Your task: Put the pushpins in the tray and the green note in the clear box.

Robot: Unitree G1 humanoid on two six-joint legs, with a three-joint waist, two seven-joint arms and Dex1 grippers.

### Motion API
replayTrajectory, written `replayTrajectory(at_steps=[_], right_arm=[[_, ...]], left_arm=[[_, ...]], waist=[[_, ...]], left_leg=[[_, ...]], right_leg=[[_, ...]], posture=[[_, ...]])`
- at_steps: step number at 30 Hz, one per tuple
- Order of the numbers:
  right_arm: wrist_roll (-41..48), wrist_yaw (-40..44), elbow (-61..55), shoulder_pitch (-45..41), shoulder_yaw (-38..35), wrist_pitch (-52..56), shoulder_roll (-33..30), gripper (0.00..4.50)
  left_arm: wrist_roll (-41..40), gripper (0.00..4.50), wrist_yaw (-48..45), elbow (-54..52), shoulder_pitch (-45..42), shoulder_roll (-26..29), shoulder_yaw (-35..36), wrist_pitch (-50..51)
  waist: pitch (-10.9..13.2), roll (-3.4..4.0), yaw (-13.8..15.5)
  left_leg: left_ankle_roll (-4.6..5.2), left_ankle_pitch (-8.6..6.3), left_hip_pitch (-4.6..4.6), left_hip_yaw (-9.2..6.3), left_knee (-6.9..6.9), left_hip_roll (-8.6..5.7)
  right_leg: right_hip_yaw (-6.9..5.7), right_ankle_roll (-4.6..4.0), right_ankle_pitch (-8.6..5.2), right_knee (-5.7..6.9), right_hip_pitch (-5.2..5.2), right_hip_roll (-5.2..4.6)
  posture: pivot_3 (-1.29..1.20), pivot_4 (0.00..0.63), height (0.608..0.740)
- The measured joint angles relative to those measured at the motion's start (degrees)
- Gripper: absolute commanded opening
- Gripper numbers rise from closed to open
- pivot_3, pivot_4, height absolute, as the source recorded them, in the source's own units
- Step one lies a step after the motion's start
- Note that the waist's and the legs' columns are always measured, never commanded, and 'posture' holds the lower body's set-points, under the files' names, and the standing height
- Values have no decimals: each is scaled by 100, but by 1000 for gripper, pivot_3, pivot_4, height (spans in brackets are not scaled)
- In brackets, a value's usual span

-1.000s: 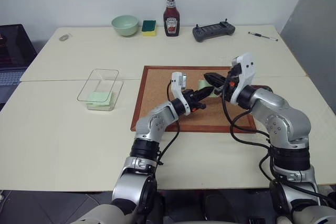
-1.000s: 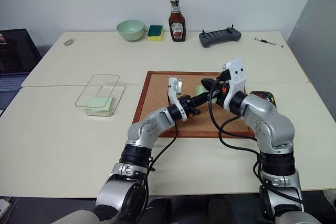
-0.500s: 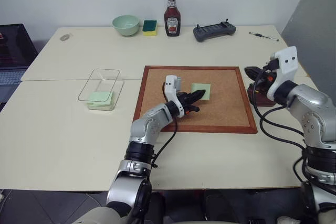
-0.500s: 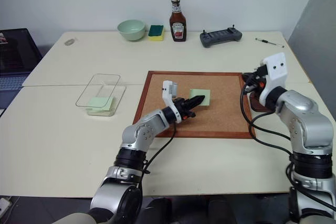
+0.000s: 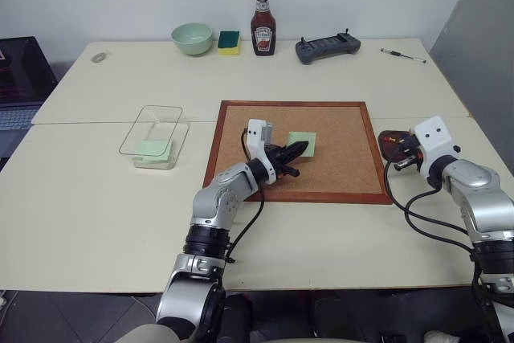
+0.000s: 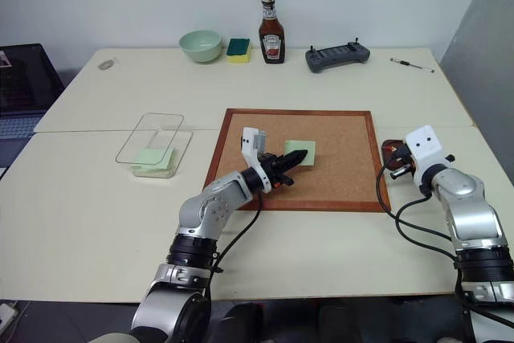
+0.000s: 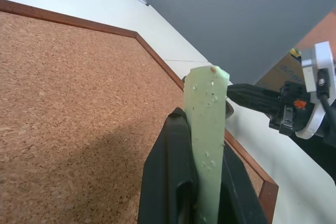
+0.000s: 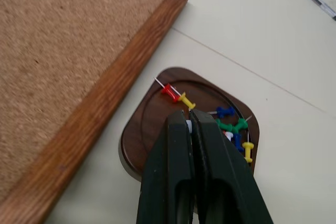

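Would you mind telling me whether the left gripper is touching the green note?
Touching. In the left wrist view the green note stands clamped between the left gripper's two black fingers, its free end rising above their tips over the corkboard.

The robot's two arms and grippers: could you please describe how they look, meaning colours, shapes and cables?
Both arms are built of rounded silver-grey metallic segments with black joint rings. A loose black cable loops along each forearm. Each wrist carries a white boxy camera housing. The left gripper and right gripper each have two tapered matte black fingers, and a small orange-red mark shows near each gripper's base.
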Motion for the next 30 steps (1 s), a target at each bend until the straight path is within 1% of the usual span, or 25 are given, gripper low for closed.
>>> replayTrajectory(at_steps=[1,3,5,7,8,9,10,12,15,17,19,30], right_arm=[[-41,-1,52,-11,0,-44,18,539],[-95,-2,152,-31,3,-120,42,820],[-146,-10,237,-37,5,-196,77,1360],[-159,-12,275,-38,5,-227,101,1749],[-162,-12,285,-39,4,-247,123,2020],[-163,-14,288,-43,1,-257,144,2093],[-163,-16,288,-49,0,-263,160,2377],[-162,-19,288,-69,-8,-264,165,2786],[-146,-20,269,-82,-37,-257,165,3512],[-125,-17,260,-82,-67,-227,171,4096],[-86,-14,256,-82,-117,-154,200,4457],[-88,-20,321,-190,-130,-19,429,4457]], left_arm=[[0,0,11,0,0,-2,1,0],[-1,0,34,0,-1,-4,2,0],[-1,0,58,1,-2,0,3,0],[-1,0,60,1,-2,1,3,0],[-1,0,62,1,-3,1,3,0],[-1,0,64,1,-3,0,3,0],[-1,0,69,1,-3,-1,3,-1],[-1,0,72,2,-3,-1,7,-1],[-1,0,73,3,-4,0,12,-3],[-1,0,73,8,-6,0,12,-12],[-1,0,73,12,-9,-1,13,-28],[0,0,72,65,-31,6,13,-123]], waist=[[0,0,0],[0,0,1],[0,0,3],[0,0,3],[0,0,3],[0,0,2],[0,0,2],[0,0,3],[0,0,4],[0,0,4],[0,0,5],[0,0,-2]], left_leg=[[0,0,0,0,0,0],[-1,0,0,-1,0,0],[-1,0,0,-1,0,0],[-1,0,0,-1,0,0],[-1,0,0,-1,0,0],[-1,0,0,-1,0,0],[-1,0,0,-1,0,0],[-1,0,0,0,0,0],[-1,0,0,-1,1,0],[-1,0,0,-1,1,0],[-1,0,0,-1,1,0],[-1,0,1,0,1,0]], right_leg=[[0,0,0,0,0,0],[-1,0,0,0,0,0],[0,0,0,0,0,0],[0,0,0,0,0,0],[0,0,0,0,0,0],[-1,0,0,0,0,0],[0,0,0,0,0,0],[0,0,0,0,0,0],[-1,0,0,0,0,0],[-1,0,0,0,0,0],[-1,0,0,0,1,0],[0,0,0,0,0,0]], posture=[[0,150,740],[0,150,740],[0,150,740],[0,150,740],[0,150,740],[0,150,740],[0,150,740],[0,150,740],[0,150,740],[0,150,740],[0,150,740],[0,150,740]])
